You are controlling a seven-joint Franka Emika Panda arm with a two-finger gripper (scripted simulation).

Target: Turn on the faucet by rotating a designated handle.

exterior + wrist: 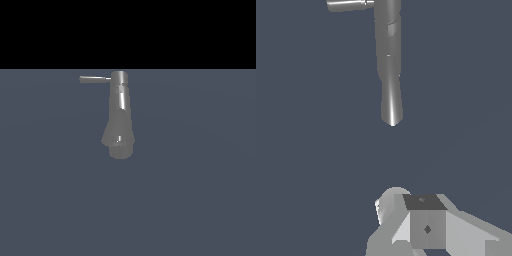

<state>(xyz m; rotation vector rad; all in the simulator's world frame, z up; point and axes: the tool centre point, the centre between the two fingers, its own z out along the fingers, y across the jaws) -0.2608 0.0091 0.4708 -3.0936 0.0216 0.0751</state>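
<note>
The gripper [421,220] is sitting apart from the faucet [119,117]; jaws' state unclear. Approaching the handle [95,78], pointing toward nine o'clock, squarely seems wise.

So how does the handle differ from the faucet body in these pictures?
The handle is a thin, short rod; the faucet is a thick, tall column. The handle sticks out sideways from the cap, toward the exterior view's left, while the faucet runs lengthwise and widens to a rounded end. Both are grey metal.
</note>
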